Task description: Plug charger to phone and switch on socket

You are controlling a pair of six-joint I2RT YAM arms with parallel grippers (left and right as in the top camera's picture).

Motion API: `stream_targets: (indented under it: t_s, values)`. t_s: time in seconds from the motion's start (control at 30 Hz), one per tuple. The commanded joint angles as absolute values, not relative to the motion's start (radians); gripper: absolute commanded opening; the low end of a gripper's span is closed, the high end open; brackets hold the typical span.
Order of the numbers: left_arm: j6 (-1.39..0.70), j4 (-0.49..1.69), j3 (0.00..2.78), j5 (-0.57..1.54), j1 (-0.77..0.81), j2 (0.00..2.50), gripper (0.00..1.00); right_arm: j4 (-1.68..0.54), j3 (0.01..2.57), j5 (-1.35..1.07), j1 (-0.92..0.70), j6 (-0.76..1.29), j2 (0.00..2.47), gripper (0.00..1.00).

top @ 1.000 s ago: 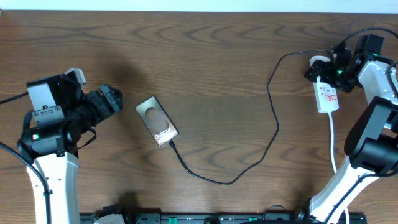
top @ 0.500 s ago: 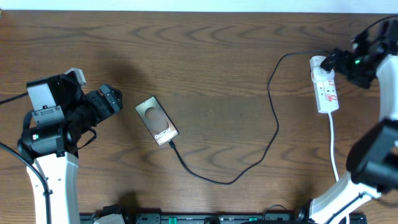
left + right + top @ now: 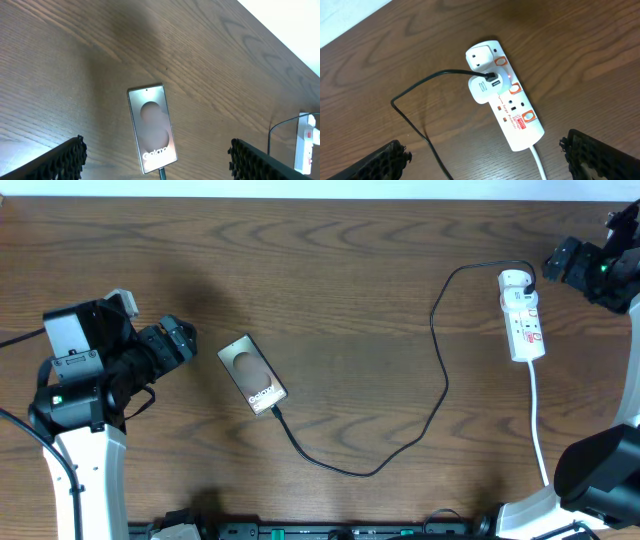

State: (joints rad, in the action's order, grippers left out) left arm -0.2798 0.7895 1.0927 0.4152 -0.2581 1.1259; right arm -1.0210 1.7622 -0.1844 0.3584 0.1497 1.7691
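Note:
The phone (image 3: pixel 253 374) lies flat at the table's left centre, bronze face up; in the left wrist view the phone (image 3: pixel 152 129) has the charger's tip in its lower end. The charger (image 3: pixel 441 385) cable curves right to a white adapter in the socket (image 3: pixel 523 315). The right wrist view shows the socket (image 3: pixel 506 97) with red-ringed switches and the charger (image 3: pixel 420 90) entering the adapter. My left gripper (image 3: pixel 178 340) hangs open just left of the phone, with nothing between its fingers. Open and empty, my right gripper (image 3: pixel 562 262) hovers right of the socket's top end.
The socket's white lead (image 3: pixel 538 420) runs down toward the front edge at the right. Both arm bases stand at the front corners. Bare wooden table (image 3: pixel 340 280) lies between phone and socket, crossed by the cable loop.
My right gripper has drawn back from over the socket's top end, moving right and toward the table's far edge. The left arm, phone and cable have not moved.

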Motion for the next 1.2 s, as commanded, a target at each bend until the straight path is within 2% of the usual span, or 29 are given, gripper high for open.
stream_targets:
  t_s: [0.0, 0.63, 0.87, 0.93, 1.07, 1.13, 1.17]
  values:
    - [-0.263, 0.793, 1.099, 0.406, -0.258, 1.13, 0.9, -1.022, 1.765, -0.174, 0.359, 0.164, 1.774, 0.99]
    - [-0.257, 0.801, 1.099, 0.401, -0.249, 1.119, 0.9, -1.022, 1.765, -0.174, 0.359, 0.164, 1.774, 0.99]
    - [-0.218, 0.919, 1.073, 0.108, -0.139, 0.981, 0.9, -1.022, 1.765, -0.174, 0.359, 0.164, 1.774, 0.99]
    - [-0.218, 0.853, 1.016, 0.032, -0.07, 0.91, 0.9, -1.022, 1.765, -0.174, 0.359, 0.164, 1.774, 0.99]
    - [-0.218, 0.587, 0.813, -0.036, 0.036, 0.733, 0.9, -1.022, 1.765, -0.174, 0.359, 0.164, 1.774, 0.99]
    - [-0.22, 0.381, 0.664, -0.037, 0.062, 0.627, 0.9, -1.022, 1.765, -0.174, 0.359, 0.164, 1.774, 0.99]
    - [-0.222, 0.167, 0.527, -0.027, 0.07, 0.535, 0.9, -1.022, 1.765, -0.174, 0.359, 0.164, 1.774, 0.99]
